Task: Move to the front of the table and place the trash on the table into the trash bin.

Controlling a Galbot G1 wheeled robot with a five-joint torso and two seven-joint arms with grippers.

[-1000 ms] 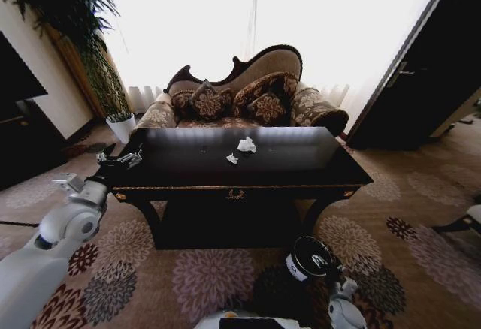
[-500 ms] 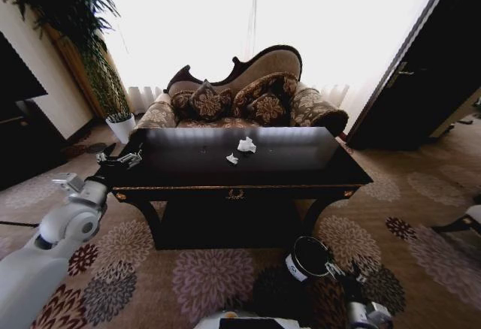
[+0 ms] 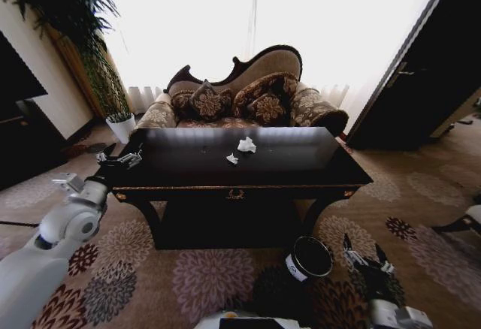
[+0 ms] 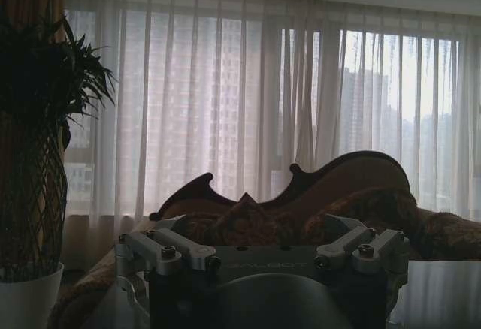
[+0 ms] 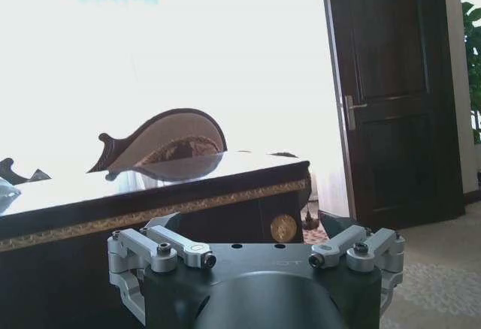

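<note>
Trash bin (image 3: 309, 258) just left of spread right end effector (image 3: 364, 254).

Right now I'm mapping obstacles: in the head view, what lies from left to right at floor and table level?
Left gripper → small paper scrap → larger paper wad → trash bin → right gripper.

Embossed brand: "GALBOT", faint, on the dark metal left gripper body (image 4: 259, 267), lower centre of the left wrist view.
White label on small black cylindrical bin (image 3: 310, 257): unreadable.
</note>
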